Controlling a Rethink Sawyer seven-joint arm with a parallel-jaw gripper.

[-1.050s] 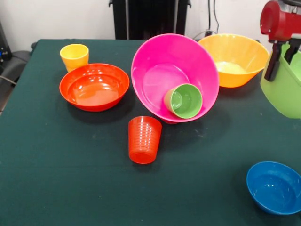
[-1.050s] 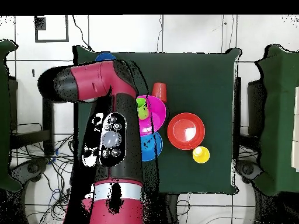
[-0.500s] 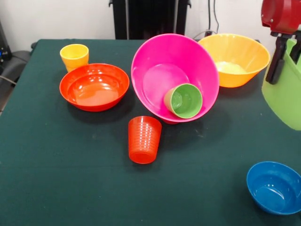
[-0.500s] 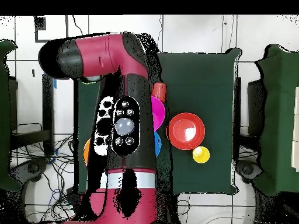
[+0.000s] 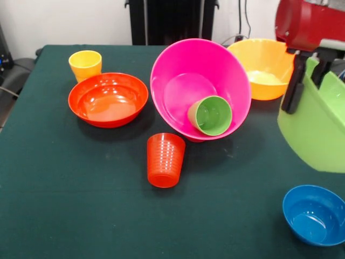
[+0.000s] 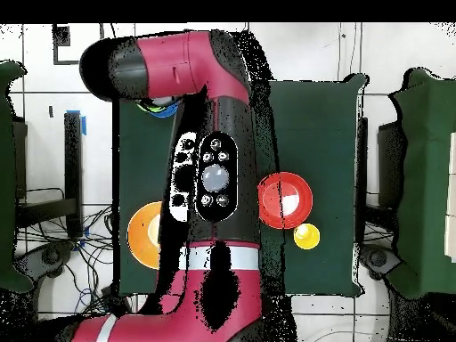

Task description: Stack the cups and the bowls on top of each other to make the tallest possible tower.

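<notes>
Lime bowl held aloft

We see the pink bowl (image 5: 199, 86) tilted mid-surface, green cup (image 5: 210, 115) inside; orange cup (image 5: 165, 159) just before it. Our claw (image 5: 306, 81) pinches the lime bowl's (image 5: 315, 129) rim above the right edge, over the blue bowl (image 5: 314, 214).

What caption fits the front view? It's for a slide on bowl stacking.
Gripper lifts the lime green bowl by its rim, right of the tilted pink bowl cradling a green cup.

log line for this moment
gripper: shut on lime green bowl, held above table | large pink bowl: tilted, light green cup inside
</notes>
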